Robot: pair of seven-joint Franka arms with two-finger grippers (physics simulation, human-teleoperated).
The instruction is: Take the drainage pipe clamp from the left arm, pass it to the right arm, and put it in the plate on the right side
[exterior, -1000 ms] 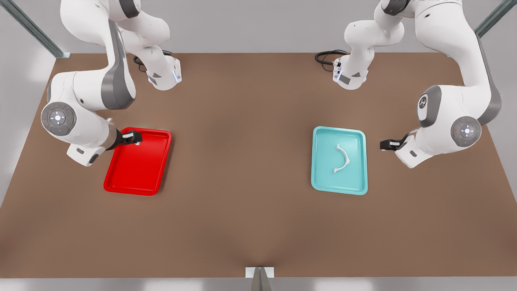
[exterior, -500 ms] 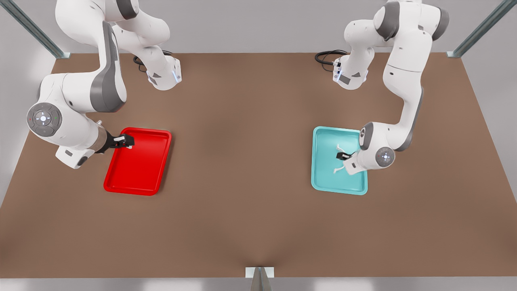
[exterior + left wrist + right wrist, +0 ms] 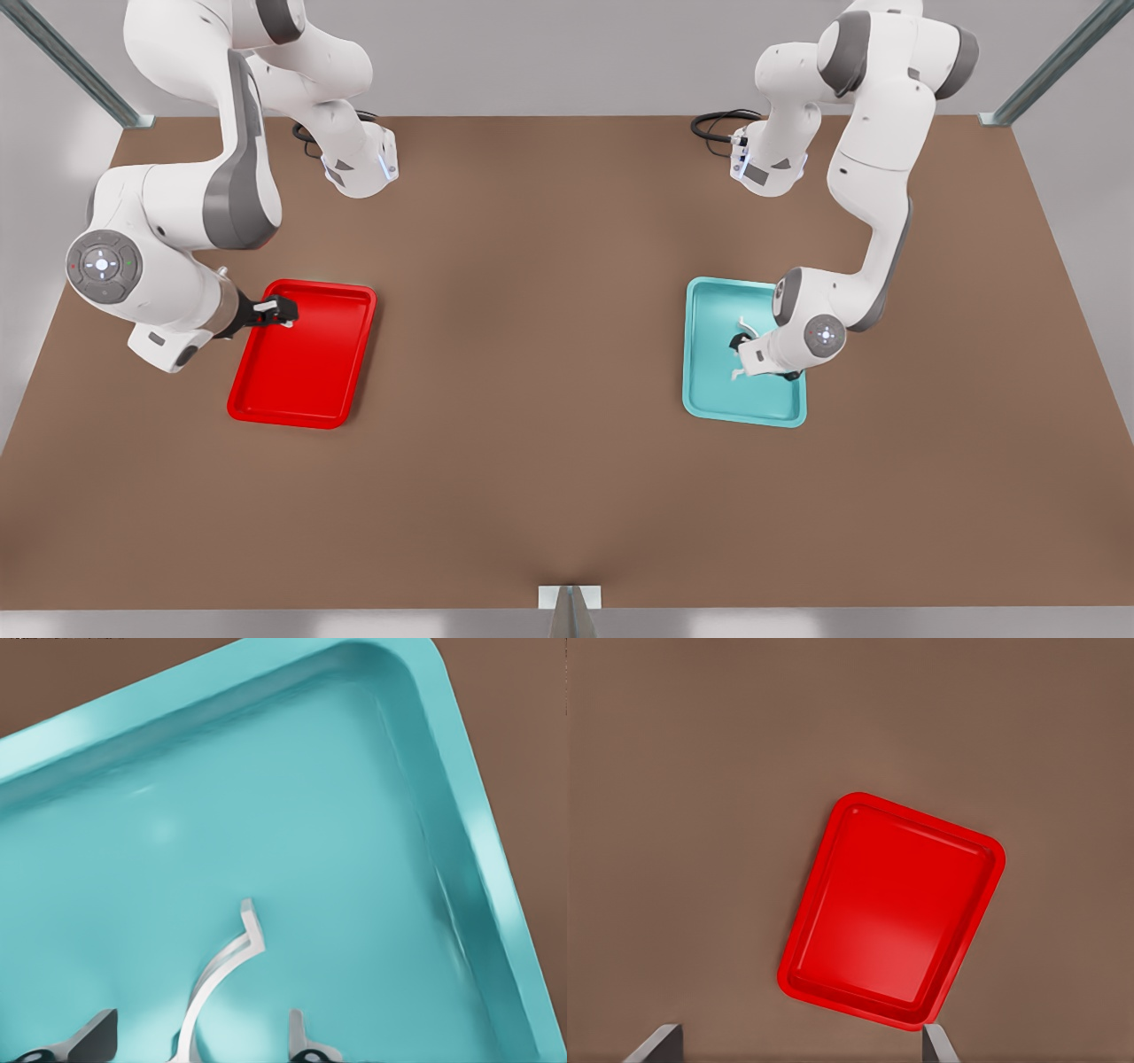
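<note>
Drainage pipe clamp lies in teal tray, between left gripper's spread fingers; right gripper, fingers parted, waits over the red plate.

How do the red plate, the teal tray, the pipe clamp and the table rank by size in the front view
1. The table, by far the largest.
2. The red plate and the teal tray look alike in size, so no ranking between them.
3. The drainage pipe clamp, smallest, partly hidden under the left gripper.
</note>
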